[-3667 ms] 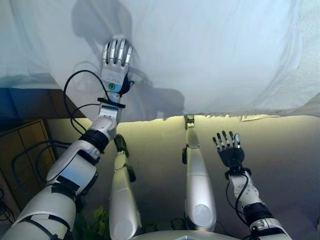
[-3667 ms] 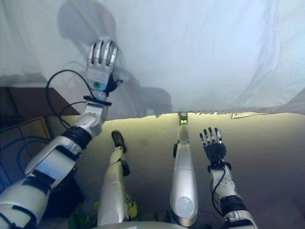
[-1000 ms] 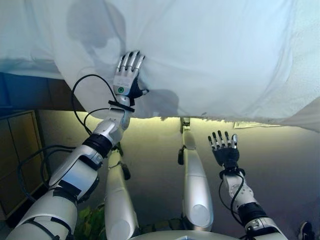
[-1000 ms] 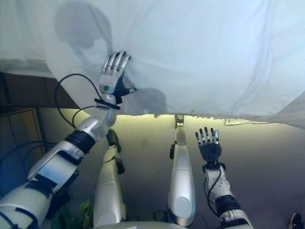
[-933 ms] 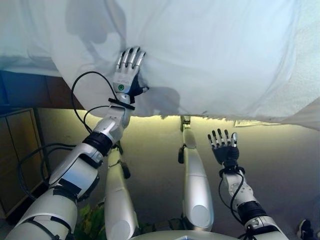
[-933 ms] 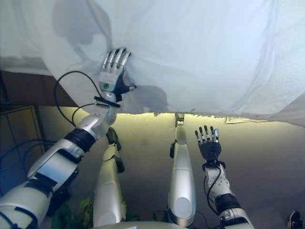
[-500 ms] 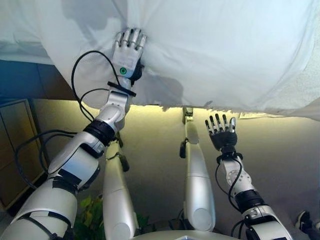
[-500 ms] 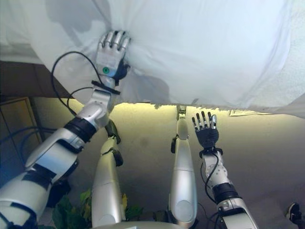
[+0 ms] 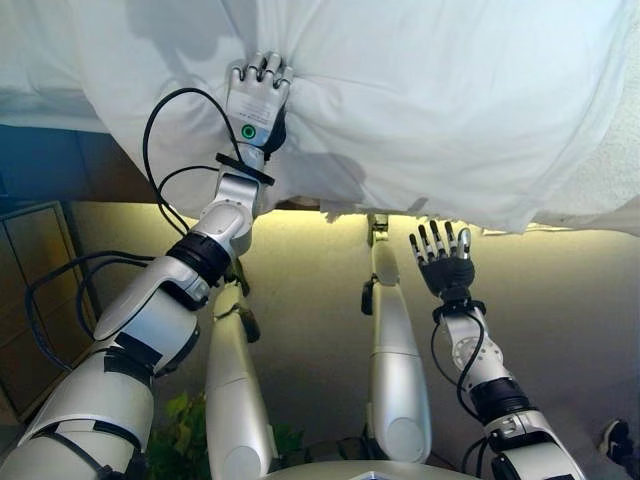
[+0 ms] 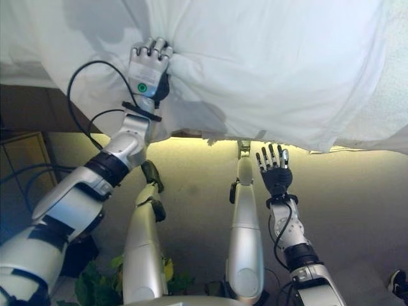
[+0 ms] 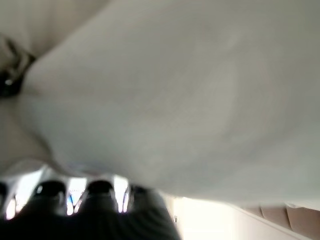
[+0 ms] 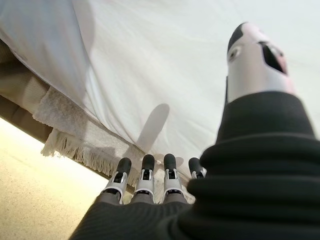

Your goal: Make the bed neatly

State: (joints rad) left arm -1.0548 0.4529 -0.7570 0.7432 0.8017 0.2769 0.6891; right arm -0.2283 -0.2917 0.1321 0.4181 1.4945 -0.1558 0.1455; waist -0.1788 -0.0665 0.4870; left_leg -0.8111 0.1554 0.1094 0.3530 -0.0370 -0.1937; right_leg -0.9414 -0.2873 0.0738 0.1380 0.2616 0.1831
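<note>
A white sheet (image 9: pixel 430 100) covers the bed across the top of the eye views and hangs over its near edge. My left hand (image 9: pixel 255 95) reaches up onto the bed, and its fingers (image 9: pixel 260 70) are curled into a bunched fold of the sheet. The sheet (image 11: pixel 175 90) fills the left wrist view. My right hand (image 9: pixel 445 265) is open and empty, with straight fingers. It is held over the floor just below the bed's hanging edge. In the right wrist view its fingers (image 12: pixel 145 172) point at the sheet's edge.
A fringed, textured blanket (image 12: pixel 75 150) sticks out under the sheet's edge and also shows at the right (image 9: pixel 610 180). A dark bed side (image 9: pixel 50 165) and a wooden cabinet (image 9: pixel 30 300) stand at the left. Beige floor (image 9: pixel 560 320) lies below. A shoe (image 9: pixel 620 440) shows at the lower right.
My left hand has stayed in about the same place on the bed, and its fingers have curled into the sheet and bunched it. My right hand has moved a little toward the bed's edge.
</note>
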